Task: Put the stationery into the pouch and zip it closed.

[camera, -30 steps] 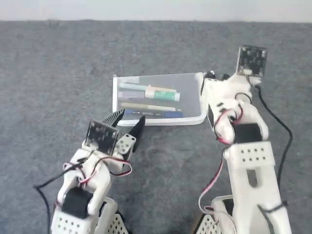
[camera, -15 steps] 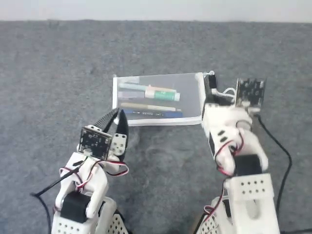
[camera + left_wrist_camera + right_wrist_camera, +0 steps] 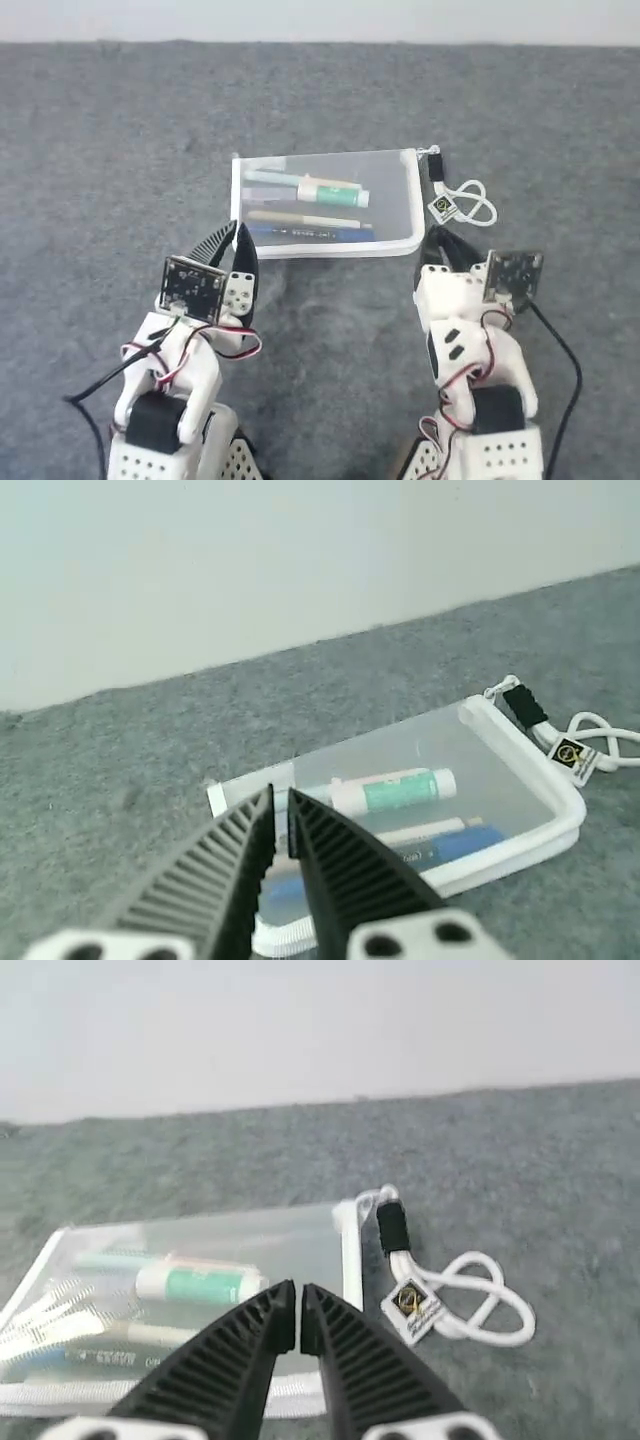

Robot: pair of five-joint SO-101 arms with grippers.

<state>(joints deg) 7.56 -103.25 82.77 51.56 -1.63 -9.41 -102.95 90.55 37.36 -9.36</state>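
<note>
A clear pouch (image 3: pixel 325 203) with white edging lies flat on the grey carpet, holding pens and a green-labelled tube (image 3: pixel 330 191). Its zip pull and white cord (image 3: pixel 462 203) lie off the right end. My left gripper (image 3: pixel 236 238) sits shut at the pouch's near left corner, holding nothing. My right gripper (image 3: pixel 440 243) is shut and holding nothing, just near of the pouch's right end. The pouch (image 3: pixel 400 800) lies beyond the left gripper (image 3: pixel 280 810) in the left wrist view; in the right wrist view the pouch (image 3: pixel 200 1290) and cord (image 3: pixel 455 1300) lie past the right gripper (image 3: pixel 297 1305).
Grey carpet (image 3: pixel 120 150) covers the whole table, open around the pouch on the left and far sides. A pale wall (image 3: pixel 320 20) runs along the far edge.
The right arm has pulled back toward me from the pouch's right end, uncovering the cord. The left gripper has shut and drawn back slightly.
</note>
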